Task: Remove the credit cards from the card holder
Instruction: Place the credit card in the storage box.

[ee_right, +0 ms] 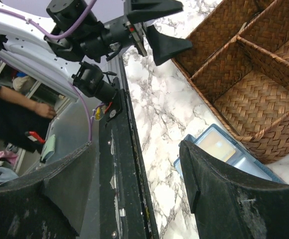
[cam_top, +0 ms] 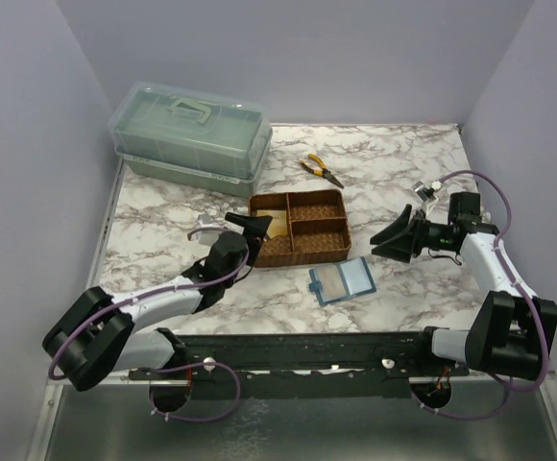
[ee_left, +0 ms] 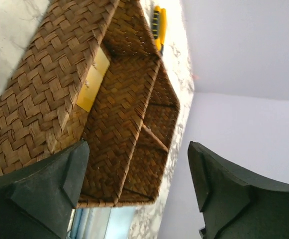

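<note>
The card holder (cam_top: 342, 281), a small teal-blue wallet, lies open and flat on the marble table just in front of the woven tray, with a pale tan panel on its left half. It also shows in the right wrist view (ee_right: 218, 144), partly behind my right finger. One yellowish-gold credit card (cam_top: 278, 223) lies in the tray's left compartment, also visible in the left wrist view (ee_left: 92, 79). My left gripper (cam_top: 251, 227) is open and empty at the tray's left edge. My right gripper (cam_top: 399, 236) is open and empty, right of the tray and above the table.
The brown woven three-compartment tray (cam_top: 323, 250) stands mid-table. Yellow-handled pliers (cam_top: 321, 170) lie behind it. A green lidded toolbox (cam_top: 192, 134) sits at the back left. A black rail (cam_top: 307, 346) runs along the near edge.
</note>
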`<state>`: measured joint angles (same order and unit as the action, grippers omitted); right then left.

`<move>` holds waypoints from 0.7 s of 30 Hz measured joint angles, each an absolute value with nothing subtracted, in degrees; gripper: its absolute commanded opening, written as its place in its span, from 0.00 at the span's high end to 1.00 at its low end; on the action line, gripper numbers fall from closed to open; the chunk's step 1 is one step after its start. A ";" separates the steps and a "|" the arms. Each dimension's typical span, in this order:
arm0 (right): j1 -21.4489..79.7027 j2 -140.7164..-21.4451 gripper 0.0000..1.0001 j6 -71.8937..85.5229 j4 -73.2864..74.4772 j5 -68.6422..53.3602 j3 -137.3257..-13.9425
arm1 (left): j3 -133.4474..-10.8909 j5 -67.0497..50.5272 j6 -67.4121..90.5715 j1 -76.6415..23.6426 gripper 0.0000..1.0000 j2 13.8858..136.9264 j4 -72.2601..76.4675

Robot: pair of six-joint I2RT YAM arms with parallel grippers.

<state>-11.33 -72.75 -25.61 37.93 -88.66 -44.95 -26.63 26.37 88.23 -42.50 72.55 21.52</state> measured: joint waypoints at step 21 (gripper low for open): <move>-11.75 -72.75 0.25 -30.15 40.80 -88.68 -45.52 | -6.24 14.39 84.58 -38.81 0.01 45.84 35.70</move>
<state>-11.75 -72.75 -30.15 40.80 -88.68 -45.52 -6.24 14.39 84.58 -38.81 45.84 35.70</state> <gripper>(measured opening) 0.747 0.989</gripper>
